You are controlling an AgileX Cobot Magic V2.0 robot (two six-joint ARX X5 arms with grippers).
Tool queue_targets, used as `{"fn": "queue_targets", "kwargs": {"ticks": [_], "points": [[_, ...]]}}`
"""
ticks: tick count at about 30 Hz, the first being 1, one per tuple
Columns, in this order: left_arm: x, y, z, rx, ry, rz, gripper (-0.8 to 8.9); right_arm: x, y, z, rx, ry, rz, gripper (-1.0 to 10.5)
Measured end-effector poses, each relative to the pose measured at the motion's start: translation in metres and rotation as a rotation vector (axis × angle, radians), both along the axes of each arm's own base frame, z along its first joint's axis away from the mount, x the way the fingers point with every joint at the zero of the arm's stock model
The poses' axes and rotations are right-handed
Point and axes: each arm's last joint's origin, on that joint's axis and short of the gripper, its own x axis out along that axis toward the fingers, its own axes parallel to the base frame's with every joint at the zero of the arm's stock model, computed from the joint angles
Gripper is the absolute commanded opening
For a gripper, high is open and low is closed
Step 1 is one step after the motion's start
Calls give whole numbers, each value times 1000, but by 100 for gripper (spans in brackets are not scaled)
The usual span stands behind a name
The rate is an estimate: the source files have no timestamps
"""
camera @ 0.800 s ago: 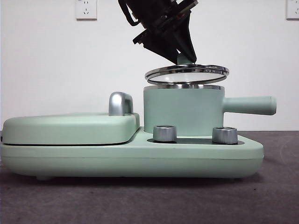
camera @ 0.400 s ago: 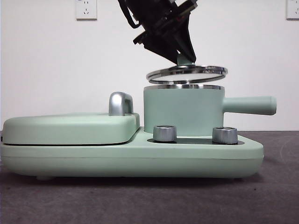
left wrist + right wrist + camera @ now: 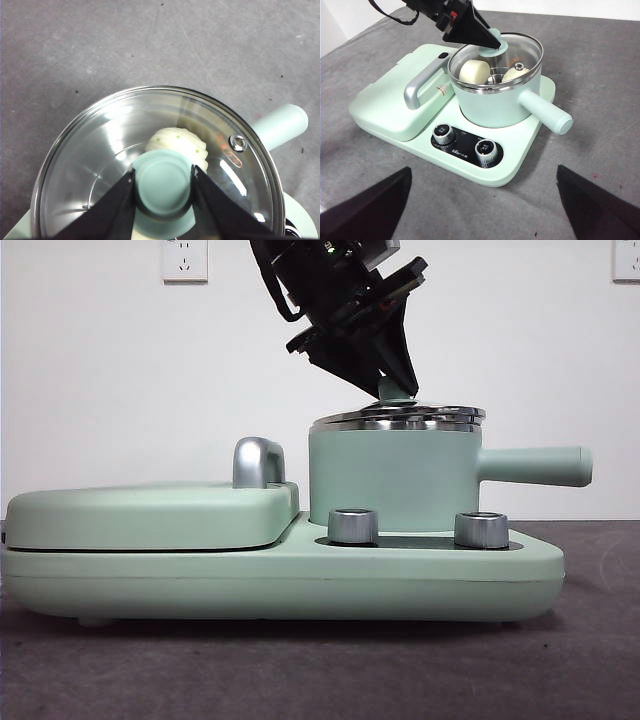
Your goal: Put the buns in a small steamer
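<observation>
The small steamer [image 3: 390,480] is a mint-green pot with a long side handle [image 3: 535,466]; it also shows in the right wrist view [image 3: 492,102]. Its glass lid [image 3: 398,418] rests on the rim. My left gripper [image 3: 395,390] is shut on the lid's green knob [image 3: 162,182]. Through the glass, the ridged bun with green specks [image 3: 177,142] lies inside. The right wrist view shows both buns in the pot: the smooth one [image 3: 474,71] and the ridged one [image 3: 515,74]. My right gripper [image 3: 482,200] is open, held high and back from the cooker.
The steamer stands on a mint-green cooker base [image 3: 280,575] with two steel dials [image 3: 352,526] [image 3: 480,530]. A flat lidded griddle [image 3: 150,515] with a chrome handle [image 3: 258,462] takes the base's other half. Grey cloth [image 3: 600,75] covers the table.
My left gripper has lowered the lid from a tilted hover above the pot down onto the steel rim.
</observation>
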Motion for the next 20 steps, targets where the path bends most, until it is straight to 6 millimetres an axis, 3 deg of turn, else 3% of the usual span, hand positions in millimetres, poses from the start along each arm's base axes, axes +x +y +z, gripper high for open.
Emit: {"fn": "queue_targets", "kwargs": {"ticks": [20], "points": [[-2,-2,0,35,-24,30,16,0,0,0,0,0,0,463]]}}
